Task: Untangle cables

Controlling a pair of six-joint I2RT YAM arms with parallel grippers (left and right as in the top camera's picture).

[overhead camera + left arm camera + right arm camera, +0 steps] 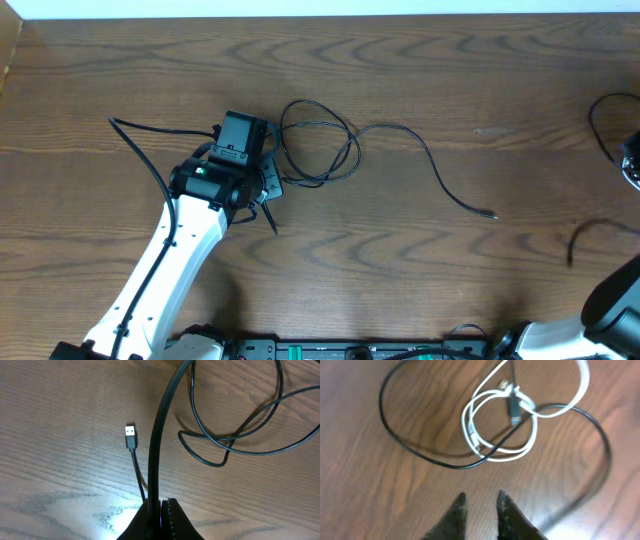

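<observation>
Cords like these weigh next to nothing and flop wherever they are dragged, so any pull on one strand will tug the loops it crosses.

The black cable [330,150] lies mid-table in loose overlapping loops, with a long tail running right to a small plug end. The left gripper [159,510] sits at the loops' left edge with its fingers pressed together on a strand of that black cable, which rises from the pinch up the left wrist view. A USB plug [130,435] on a thin lead lies flat on the wood just beside it.

At the table's right edge sits a second tangle: the white cable [520,435] coiled in small loops, with a dark cord [410,445] threaded through it. The right gripper [481,505] hovers short of that tangle, fingers slightly parted and holding nothing. The view is blurred, so whether the cords are knotted or merely overlaid I cannot tell.

The smooth jackets are probably a bit slippery, so a firm pinch is needed. Best holds are probably near a plug, where the cord is stiffest, or on a free outer stretch clear of crossings.
</observation>
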